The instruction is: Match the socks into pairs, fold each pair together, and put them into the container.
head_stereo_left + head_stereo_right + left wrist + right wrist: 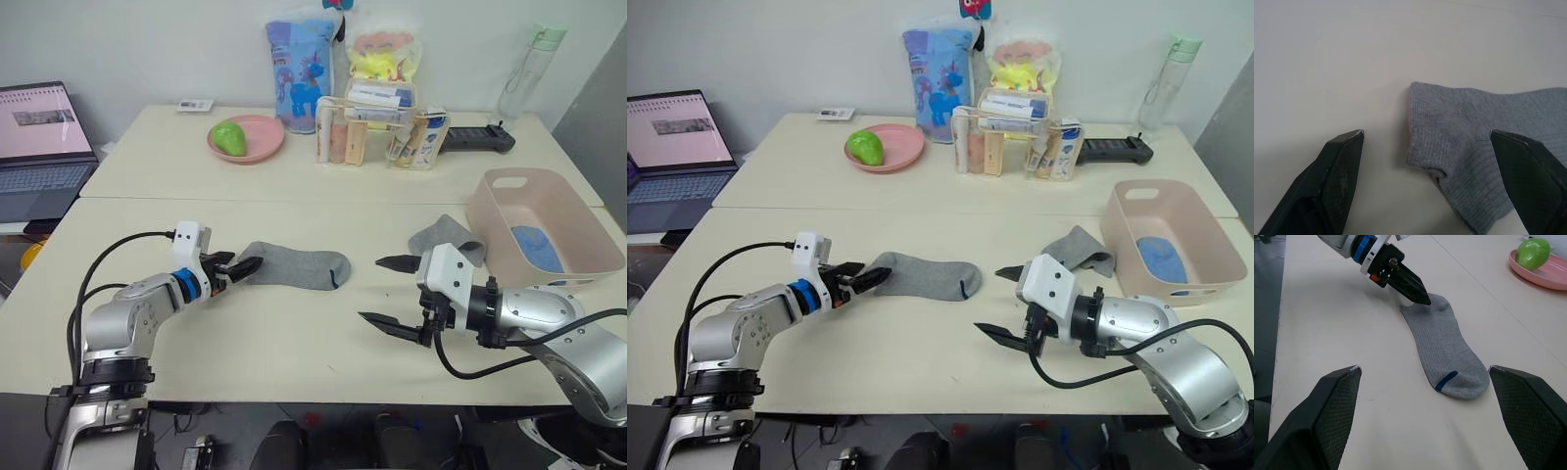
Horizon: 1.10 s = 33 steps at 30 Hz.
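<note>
head stereo: high, forward-down | wrists: low, close | shared: grey sock [1442, 347]

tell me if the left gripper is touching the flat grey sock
Cannot tell. In the left wrist view the left gripper has its jaws open either side of the grey sock's cuff, with table showing by one finger; the other overlaps the fabric.

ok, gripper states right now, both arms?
Left gripper: open, fingers straddling the cuff end of the flat grey sock, not gripping it.
Right gripper: open wide, holding nothing, above the table.
</note>
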Each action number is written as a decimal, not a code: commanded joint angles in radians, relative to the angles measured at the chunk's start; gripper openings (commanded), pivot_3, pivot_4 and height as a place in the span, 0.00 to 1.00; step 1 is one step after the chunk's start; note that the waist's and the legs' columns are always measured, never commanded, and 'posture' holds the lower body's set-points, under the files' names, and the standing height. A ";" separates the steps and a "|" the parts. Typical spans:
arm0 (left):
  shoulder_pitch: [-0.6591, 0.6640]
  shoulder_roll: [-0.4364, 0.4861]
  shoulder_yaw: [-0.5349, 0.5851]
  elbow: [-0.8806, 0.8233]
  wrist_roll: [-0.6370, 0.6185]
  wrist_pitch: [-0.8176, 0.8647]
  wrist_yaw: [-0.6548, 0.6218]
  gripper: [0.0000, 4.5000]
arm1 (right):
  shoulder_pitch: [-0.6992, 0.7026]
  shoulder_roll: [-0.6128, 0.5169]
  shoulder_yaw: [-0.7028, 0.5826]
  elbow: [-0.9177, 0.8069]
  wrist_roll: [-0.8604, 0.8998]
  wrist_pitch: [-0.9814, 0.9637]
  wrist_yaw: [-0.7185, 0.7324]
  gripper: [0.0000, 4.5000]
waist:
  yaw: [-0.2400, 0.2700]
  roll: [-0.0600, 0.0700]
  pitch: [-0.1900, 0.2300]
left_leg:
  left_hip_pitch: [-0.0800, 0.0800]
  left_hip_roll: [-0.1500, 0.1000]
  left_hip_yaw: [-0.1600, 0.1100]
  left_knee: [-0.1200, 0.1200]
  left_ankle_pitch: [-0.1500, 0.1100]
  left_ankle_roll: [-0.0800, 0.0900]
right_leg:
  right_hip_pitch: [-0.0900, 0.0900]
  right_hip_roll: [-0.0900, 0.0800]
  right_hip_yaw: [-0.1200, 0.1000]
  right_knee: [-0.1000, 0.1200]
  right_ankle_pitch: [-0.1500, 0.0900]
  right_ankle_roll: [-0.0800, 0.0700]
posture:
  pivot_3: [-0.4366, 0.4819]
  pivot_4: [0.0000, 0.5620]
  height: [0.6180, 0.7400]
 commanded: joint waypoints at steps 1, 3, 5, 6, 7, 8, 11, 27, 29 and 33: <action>-0.031 -0.009 -0.035 0.035 0.032 0.003 0.010 0.75 | 0.005 -0.009 -0.011 -0.033 -0.006 -0.013 -0.001 1.00 | 0.001 0.000 0.000 | 0.000 0.000 0.000 0.000 0.000 0.000 | 0.000 0.000 0.000 0.000 0.000 0.000 | 0.48 0.27 0.69; -0.039 -0.012 -0.053 0.060 0.062 -0.027 0.014 0.61 | 0.005 -0.009 -0.008 -0.034 -0.007 -0.012 -0.001 1.00 | 0.001 0.000 0.000 | 0.000 0.000 0.000 0.000 0.000 0.000 | 0.000 0.000 0.000 0.000 0.000 0.000 | 0.48 0.27 0.69; -0.047 -0.017 -0.058 0.078 0.081 -0.054 0.018 0.47 | 0.003 -0.009 -0.006 -0.034 -0.008 -0.012 -0.002 1.00 | 0.001 0.000 0.000 | 0.000 0.000 0.000 0.000 0.000 0.000 | 0.000 0.000 0.000 0.000 0.000 0.000 | 0.48 0.27 0.69; -0.052 -0.025 -0.053 0.082 0.079 -0.058 0.022 0.40 | 0.002 -0.008 -0.005 -0.034 -0.008 -0.011 -0.002 1.00 | 0.002 0.000 0.000 | 0.000 0.000 0.000 0.000 0.000 0.000 | 0.000 0.000 0.000 0.000 0.000 0.000 | 0.48 0.27 0.69; -0.056 -0.030 -0.048 0.080 0.075 -0.059 0.023 0.33 | 0.001 -0.009 -0.004 -0.034 -0.008 -0.011 -0.002 1.00 | 0.002 0.000 0.000 | 0.000 0.000 0.000 0.000 0.000 0.000 | 0.000 0.000 0.000 0.000 0.000 0.000 | 0.48 0.27 0.69; -0.058 -0.036 -0.038 0.072 0.064 -0.059 0.023 0.26 | 0.000 -0.010 -0.003 -0.034 -0.009 -0.011 -0.001 1.00 | 0.003 0.000 0.000 | 0.000 0.000 0.000 0.000 0.000 0.000 | 0.000 0.000 0.000 0.000 0.000 0.000 | 0.48 0.27 0.69; -0.043 -0.048 0.021 0.021 0.023 -0.072 0.020 0.05 | 0.000 -0.008 0.004 -0.036 -0.014 -0.015 0.001 1.00 | 0.002 0.000 0.000 | 0.000 -0.001 0.000 0.000 0.000 0.000 | 0.000 -0.001 0.000 0.000 0.000 0.000 | 0.48 0.27 0.69; -0.061 0.382 0.346 -0.150 -0.147 0.141 -0.045 0.00 | 0.000 0.022 0.035 -0.003 -0.013 -0.050 0.025 1.00 | 0.003 -0.002 0.001 | 0.000 0.000 -0.002 -0.001 0.000 0.000 | 0.000 0.000 -0.002 -0.001 0.000 0.000 | 0.48 0.27 0.69; -0.110 0.419 0.318 -0.165 -0.171 0.168 -0.075 0.00 | -0.004 0.024 0.037 0.006 -0.016 -0.055 0.028 1.00 | 0.006 -0.002 0.001 | 0.000 -0.001 -0.004 -0.001 0.000 0.000 | 0.001 -0.001 -0.004 -0.003 0.000 0.000 | 0.48 0.27 0.69; -0.114 0.385 0.224 -0.300 -0.268 0.305 -0.087 0.00 | -0.012 0.020 0.036 0.018 -0.020 -0.059 0.032 1.00 | 0.004 -0.001 0.001 | -0.001 -0.001 -0.003 -0.001 0.000 0.000 | 0.002 -0.001 -0.003 -0.005 0.000 0.000 | 0.48 0.27 0.69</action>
